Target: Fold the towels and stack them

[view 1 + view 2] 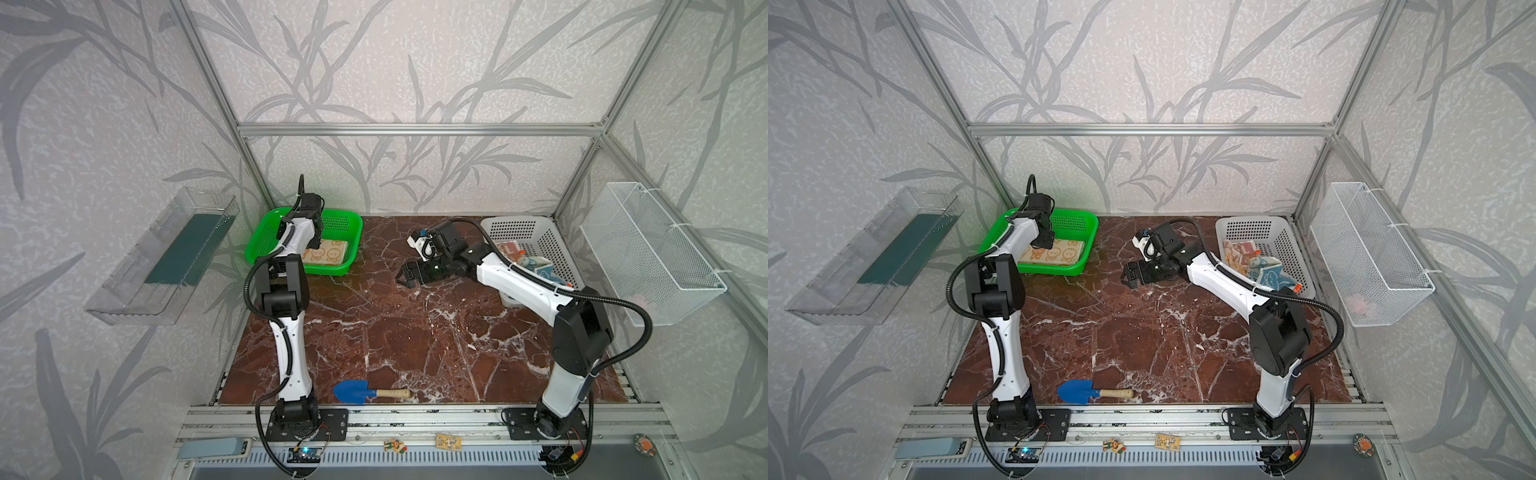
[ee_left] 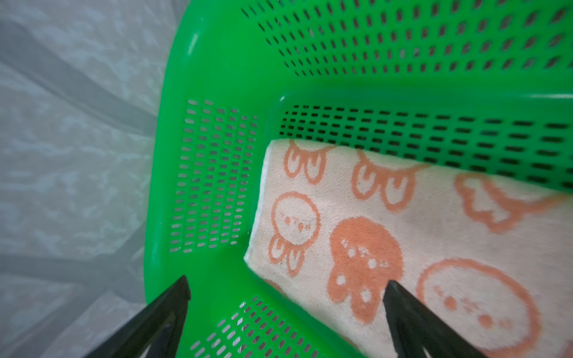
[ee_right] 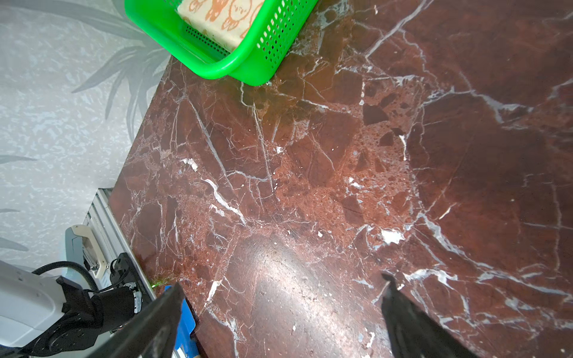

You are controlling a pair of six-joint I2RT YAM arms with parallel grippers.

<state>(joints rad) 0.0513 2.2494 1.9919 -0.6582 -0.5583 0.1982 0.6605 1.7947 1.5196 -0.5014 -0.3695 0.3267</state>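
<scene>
A folded cream towel with orange bunny faces (image 1: 328,254) (image 1: 1059,253) (image 2: 418,223) (image 3: 223,17) lies flat in the green basket (image 1: 347,215) (image 1: 1077,217) (image 2: 217,77) (image 3: 217,69). My left gripper (image 2: 286,285) (image 1: 1045,240) hangs open just above one end of that towel, one finger over the cloth and one over the basket floor, holding nothing. An orange striped towel (image 1: 1237,252) and a crumpled cream towel with blue bunnies (image 1: 1266,276) sit in the white basket (image 1: 519,225) (image 1: 1252,224). My right gripper (image 1: 405,277) (image 1: 1130,277) (image 3: 283,282) is open and empty over bare marble mid-table.
A blue trowel with a wooden handle (image 1: 357,391) (image 1: 1081,391) lies near the front edge. A white wire basket (image 1: 648,249) hangs on the right wall. A clear tray (image 1: 166,257) hangs on the left wall. The right arm's forearm passes over the white basket's front.
</scene>
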